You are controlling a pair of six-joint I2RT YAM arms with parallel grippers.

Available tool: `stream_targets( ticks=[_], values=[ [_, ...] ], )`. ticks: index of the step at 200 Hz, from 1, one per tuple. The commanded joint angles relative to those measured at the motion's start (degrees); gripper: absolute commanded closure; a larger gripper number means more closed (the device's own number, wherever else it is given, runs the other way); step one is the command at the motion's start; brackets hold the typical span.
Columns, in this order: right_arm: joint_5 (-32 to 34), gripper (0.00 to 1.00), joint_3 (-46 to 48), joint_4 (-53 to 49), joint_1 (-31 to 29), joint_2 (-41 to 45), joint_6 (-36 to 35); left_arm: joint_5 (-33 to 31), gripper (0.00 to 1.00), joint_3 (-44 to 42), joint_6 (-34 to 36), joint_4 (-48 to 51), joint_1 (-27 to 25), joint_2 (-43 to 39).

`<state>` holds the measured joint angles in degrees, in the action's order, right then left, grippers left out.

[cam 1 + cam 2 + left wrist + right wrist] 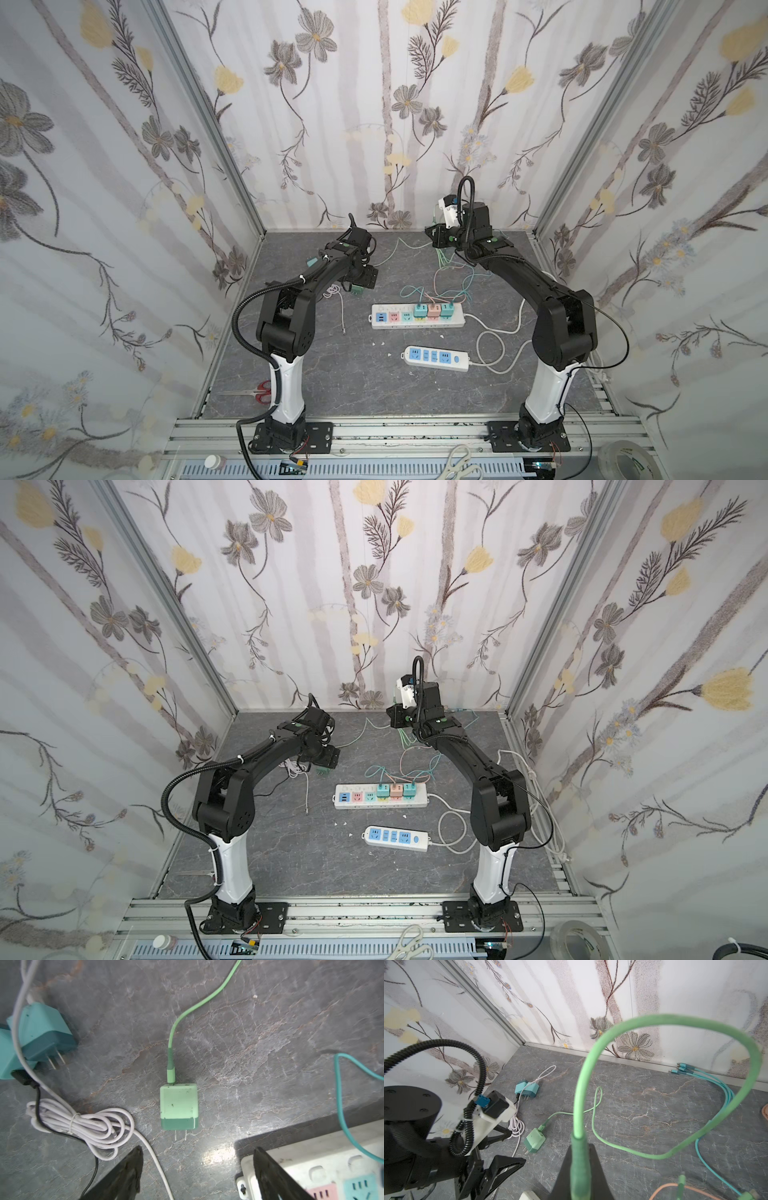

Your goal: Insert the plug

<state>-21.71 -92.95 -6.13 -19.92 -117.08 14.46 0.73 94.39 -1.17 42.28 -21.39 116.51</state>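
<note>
The light green plug [179, 1107] lies flat on the grey table, its two prongs pointing toward my left gripper [197, 1149]. That gripper hovers just short of the plug, open and holding nothing. In both top views the plug [356, 290] sits just beneath the left gripper [365, 279]. Its green cable [187, 1014] runs off across the table. My right gripper [581, 1146] is raised near the back wall, shut on the thick end of the green cable [675, 1020], which loops in the air. The white power strip [455, 319] with coloured sockets lies mid-table.
Three plugs, teal [420, 311], pink [434, 309] and green [447, 309], sit in the strip. A second strip with blue sockets [434, 358] lies nearer. Teal plugs [41, 1030] and a coiled white cable [83, 1124] lie beside the left gripper. Red scissors [259, 390] lie front left.
</note>
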Motion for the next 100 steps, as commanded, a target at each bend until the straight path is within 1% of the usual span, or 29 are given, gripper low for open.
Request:
stream_targets(
  ticks=[1,19,62,100],
  values=[
    [-0.9,1.00,0.4,-0.3,0.0,0.9,-0.4,-0.3,0.17,1.0,0.1,3.1,0.5,1.8],
    [-1.0,1.00,0.6,-0.5,0.0,1.0,-0.4,-1.7,0.18,-0.3,-0.8,1.2,1.2,2.3],
    [-1.2,1.00,1.5,-0.5,-0.2,1.5,-0.4,1.3,0.25,1.3,-0.5,0.7,2.7,6.1],
    [-1.3,1.00,2.2,-0.5,-0.2,2.0,-0.4,1.6,0.33,3.3,-0.6,0.7,3.4,9.4]
  ],
)
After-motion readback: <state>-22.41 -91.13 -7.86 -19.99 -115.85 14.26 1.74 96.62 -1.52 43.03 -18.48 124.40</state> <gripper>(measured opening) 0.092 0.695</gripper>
